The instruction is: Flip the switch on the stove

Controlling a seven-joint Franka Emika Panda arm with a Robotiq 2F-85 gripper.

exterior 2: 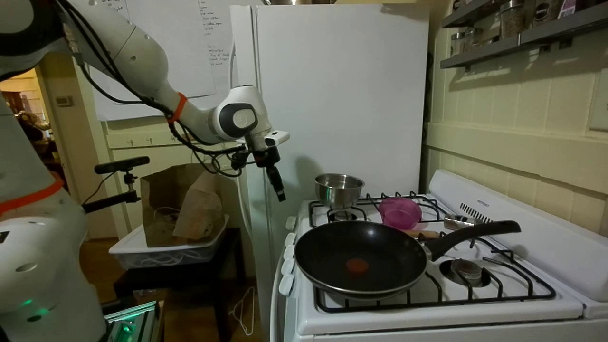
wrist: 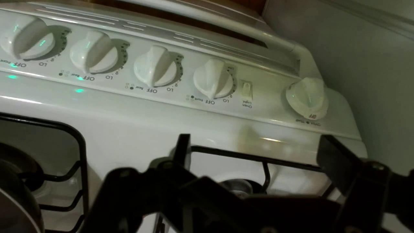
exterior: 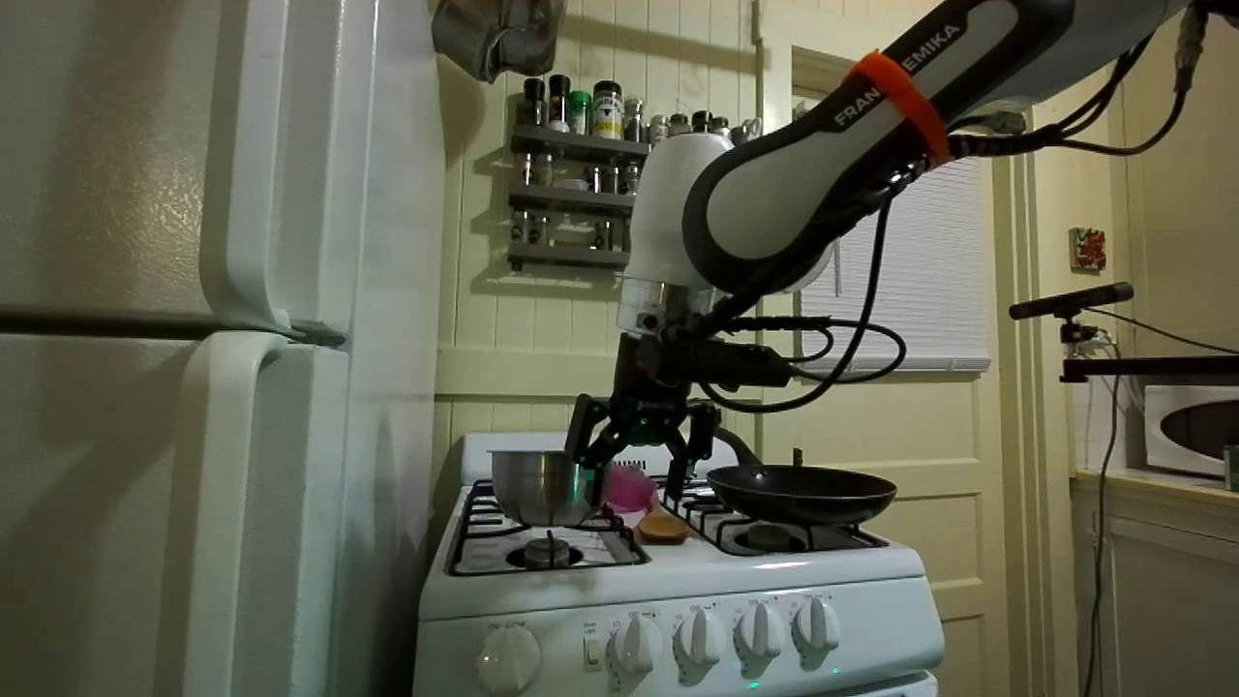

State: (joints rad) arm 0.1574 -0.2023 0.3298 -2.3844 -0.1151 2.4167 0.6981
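The white stove stands beside the refrigerator, with a row of round white knobs on its front panel. The small rocker switch, labelled Oven Light, sits between the oven knob and the nearest burner knob. The switch also shows in an exterior view; it is hidden in an exterior view where the stove is seen from its side. My gripper is open and empty, pointing down, higher than the switch and apart from it. The gripper's fingers are spread wide in the wrist view.
A steel pot, a black frying pan, a pink bowl and a wooden spoon are on the stove top. The tall refrigerator stands close along one side. A spice rack hangs on the wall behind.
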